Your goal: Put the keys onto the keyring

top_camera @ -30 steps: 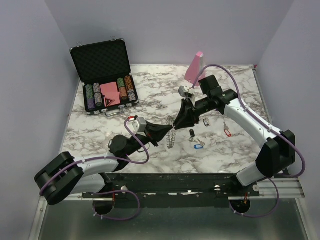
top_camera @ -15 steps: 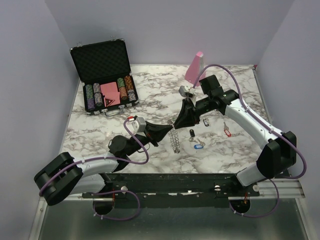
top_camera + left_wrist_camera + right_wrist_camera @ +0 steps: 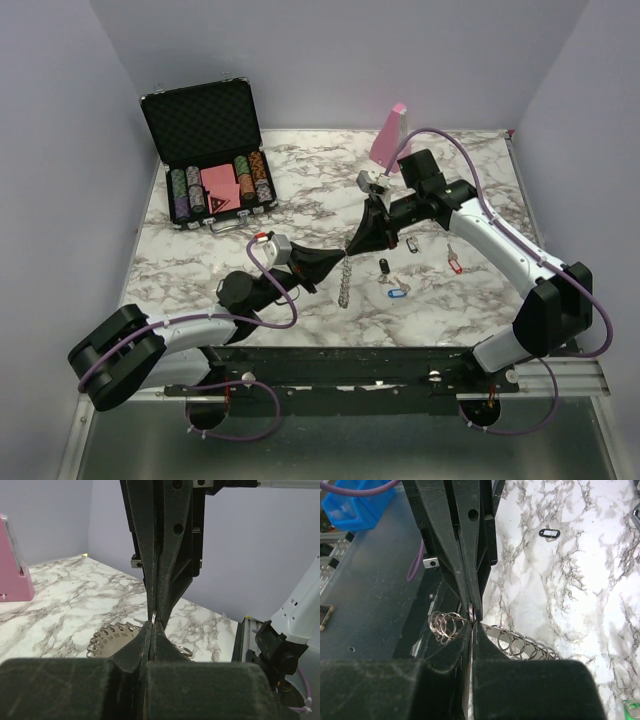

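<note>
Swung from a slant to hang nearly straight down, the keyring [image 3: 345, 282] now shows edge-on as a thin coil in the top view, and the right gripper [image 3: 353, 244] has narrowed onto its upper end. The left gripper [image 3: 333, 266] meets it from the other side, so the ring is raised off the marble table [image 3: 300, 190] between the two tips. The keys lie loose just to the right: a black-tagged key [image 3: 383, 266], a blue-tagged key [image 3: 398, 292] and a red-tagged key [image 3: 455, 265] further out. None is on the ring.

From the left wrist, that arm's own fingers [image 3: 135, 645] are pressed fully together, pinching the ring's rim, whose toothed edge [image 3: 112, 639] fans out to the left below them. The other arm's fingers come down from above, tip to tip with them.

From the right wrist, its fingers [image 3: 485, 645] are drawn in to a bare slit on one small loop of the rim, with more loops [image 3: 520, 642] trailing off to the right. Another black-tagged key [image 3: 550, 532] lies well apart on the marble.

I judge the step in hand to be securing and steadying the ring between both arms, ahead of any threading. The next move calls for one arm to keep the ring steady while the other lets go and fetches a key, probably the nearest black one.
</note>
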You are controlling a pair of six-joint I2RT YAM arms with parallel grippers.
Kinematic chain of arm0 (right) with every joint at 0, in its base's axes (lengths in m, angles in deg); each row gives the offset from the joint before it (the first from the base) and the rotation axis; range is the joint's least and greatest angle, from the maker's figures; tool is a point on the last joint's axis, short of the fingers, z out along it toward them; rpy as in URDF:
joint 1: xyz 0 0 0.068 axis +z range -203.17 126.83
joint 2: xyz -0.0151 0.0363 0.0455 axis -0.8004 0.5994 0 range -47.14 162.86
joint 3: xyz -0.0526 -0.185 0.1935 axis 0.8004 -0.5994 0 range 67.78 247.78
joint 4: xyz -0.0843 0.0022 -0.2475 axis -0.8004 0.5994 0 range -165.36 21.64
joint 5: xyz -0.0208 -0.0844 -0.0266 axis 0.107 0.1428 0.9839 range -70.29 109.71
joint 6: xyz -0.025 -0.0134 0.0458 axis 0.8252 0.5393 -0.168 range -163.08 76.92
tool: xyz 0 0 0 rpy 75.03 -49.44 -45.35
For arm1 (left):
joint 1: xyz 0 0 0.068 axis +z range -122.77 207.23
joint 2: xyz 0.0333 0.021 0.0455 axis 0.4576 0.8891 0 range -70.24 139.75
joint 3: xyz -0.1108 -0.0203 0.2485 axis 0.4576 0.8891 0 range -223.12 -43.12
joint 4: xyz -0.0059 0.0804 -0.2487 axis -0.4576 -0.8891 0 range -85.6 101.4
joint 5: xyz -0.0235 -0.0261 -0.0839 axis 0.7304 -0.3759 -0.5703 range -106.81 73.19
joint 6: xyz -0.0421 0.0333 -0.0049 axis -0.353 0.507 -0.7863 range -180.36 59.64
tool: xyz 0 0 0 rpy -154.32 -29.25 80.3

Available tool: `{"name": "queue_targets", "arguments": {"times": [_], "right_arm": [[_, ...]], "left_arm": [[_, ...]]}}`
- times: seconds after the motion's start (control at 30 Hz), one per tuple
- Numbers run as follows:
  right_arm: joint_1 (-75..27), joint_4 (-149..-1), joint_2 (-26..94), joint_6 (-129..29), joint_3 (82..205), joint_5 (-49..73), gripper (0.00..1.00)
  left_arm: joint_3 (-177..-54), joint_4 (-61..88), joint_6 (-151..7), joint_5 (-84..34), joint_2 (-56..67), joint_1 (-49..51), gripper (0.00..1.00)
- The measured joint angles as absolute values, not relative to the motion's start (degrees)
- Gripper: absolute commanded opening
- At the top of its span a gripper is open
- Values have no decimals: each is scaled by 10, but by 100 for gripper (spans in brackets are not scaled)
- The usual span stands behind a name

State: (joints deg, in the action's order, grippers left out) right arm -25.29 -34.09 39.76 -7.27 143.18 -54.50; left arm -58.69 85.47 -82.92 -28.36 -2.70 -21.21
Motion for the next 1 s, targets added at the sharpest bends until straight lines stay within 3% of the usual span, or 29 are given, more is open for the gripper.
{"name": "queue_targets", "arguments": {"times": [0.2, 0.23, 0.3, 0.37, 0.47, 0.73, 1.0], "right_arm": [[-249, -341, 402, -79, 1435, -534, 1], [-248, -335, 403, -77, 1441, -529, 1], [-245, -315, 408, -68, 1458, -514, 1], [-242, -281, 415, -48, 1486, -494, 1], [-236, -210, 431, 2, 1541, -452, 1], [-231, -38, 483, 116, 1663, -301, 1], [-202, -1, 492, 140, 1700, -208, 1]], "left_arm": [[-587, 853, -829, -283, -27, -212, 0], [-587, 852, -829, -283, -27, -212, 6], [-586, 853, -829, -279, -28, -212, 36], [-581, 853, -830, -278, -37, -212, 55], [-559, 855, -826, -276, -81, -211, 66], [-585, 626, -721, -281, -286, -207, 73], [-677, 454, -633, -309, -239, -204, 74]]}}
